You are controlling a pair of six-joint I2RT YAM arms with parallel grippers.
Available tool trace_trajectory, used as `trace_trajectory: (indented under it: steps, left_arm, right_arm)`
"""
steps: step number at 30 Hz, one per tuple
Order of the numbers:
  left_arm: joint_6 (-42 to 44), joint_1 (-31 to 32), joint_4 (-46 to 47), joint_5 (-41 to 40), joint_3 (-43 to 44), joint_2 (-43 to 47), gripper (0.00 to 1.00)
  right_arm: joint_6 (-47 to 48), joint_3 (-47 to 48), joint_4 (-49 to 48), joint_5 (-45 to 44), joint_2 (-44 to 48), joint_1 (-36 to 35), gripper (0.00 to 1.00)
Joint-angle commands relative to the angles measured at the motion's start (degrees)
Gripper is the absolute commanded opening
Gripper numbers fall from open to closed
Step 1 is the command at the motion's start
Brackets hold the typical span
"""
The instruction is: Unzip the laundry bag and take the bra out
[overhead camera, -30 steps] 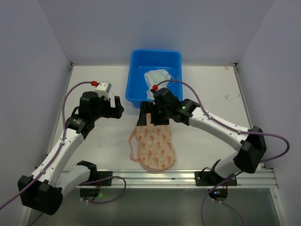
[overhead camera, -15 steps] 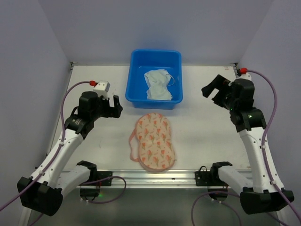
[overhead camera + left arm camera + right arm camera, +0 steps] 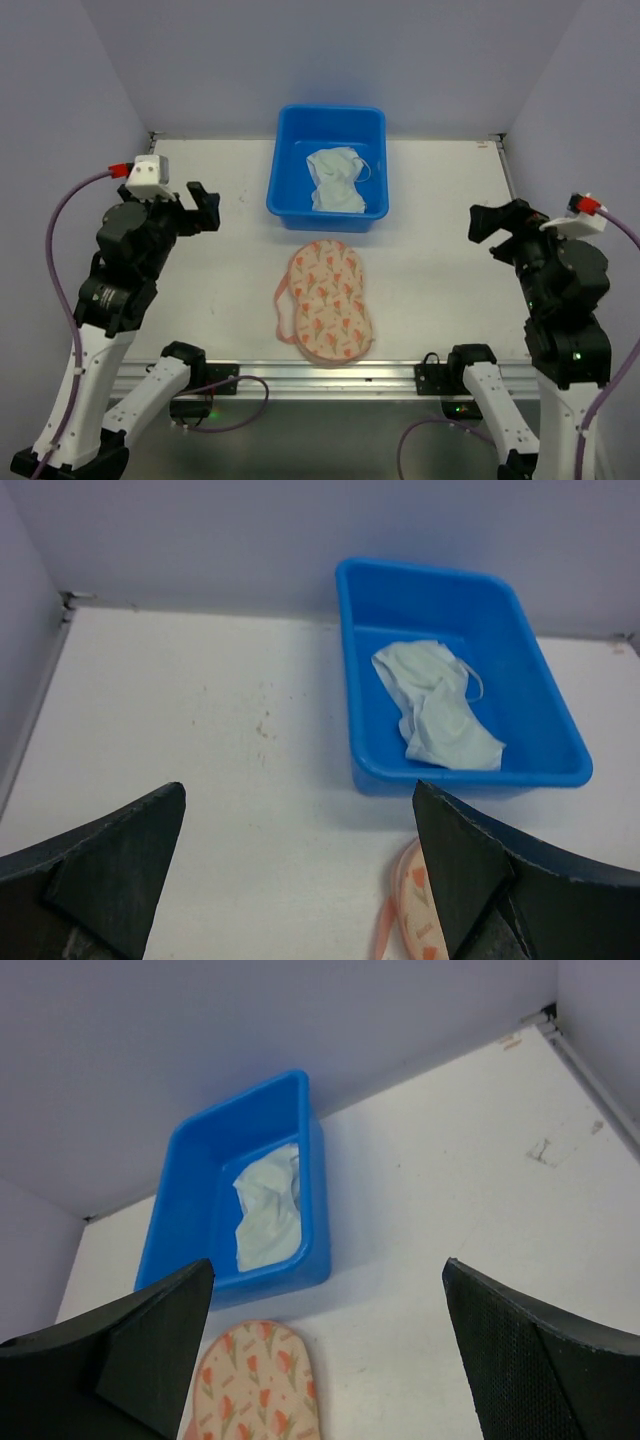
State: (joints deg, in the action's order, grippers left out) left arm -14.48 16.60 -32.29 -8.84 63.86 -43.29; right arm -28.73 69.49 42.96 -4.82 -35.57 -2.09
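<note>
A white table [image 3: 450, 190] walled in pale lilac carries a blue rectangular plastic tub [image 3: 331, 113] at far centre. The soft, pale mint-white bra [image 3: 335, 181] lies crumpled inside the tub. Just near of it, the cream peanut-shaped fabric laundry bag [image 3: 328, 300] with orange-pink print lies flat, and I cannot tell whether its zip is undone. The left gripper [image 3: 300, 795] and the right gripper [image 3: 328, 1270] hang wide apart, empty.
</note>
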Motion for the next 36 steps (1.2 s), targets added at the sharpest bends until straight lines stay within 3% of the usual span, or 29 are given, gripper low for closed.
trace_trajectory:
  steps: [1, 11, 18, 36]
  left_arm:
    - [-0.8, -0.3, -3.1, -8.3, 6.0, 3.5, 1.0]
    - [1.6, -0.3, -5.2, -11.5, 13.1, 9.2, 1.0]
    - [1.8, -0.3, -2.4, -13.1, 9.1, 13.2, 1.0]
    - [1.4, -0.3, -1.4, -11.0, 6.8, 12.4, 1.0]
  right_arm:
    - [5.9, 4.2, 2.4, -2.5, 5.6, 0.2, 0.99]
    - [14.0, 4.4, -0.8, -2.6, 20.4, -1.9, 0.99]
    - [16.0, 1.2, -4.9, -2.4, 26.7, -3.0, 0.99]
    - [16.5, 1.0, -7.0, -2.1, 29.0, -3.5, 0.99]
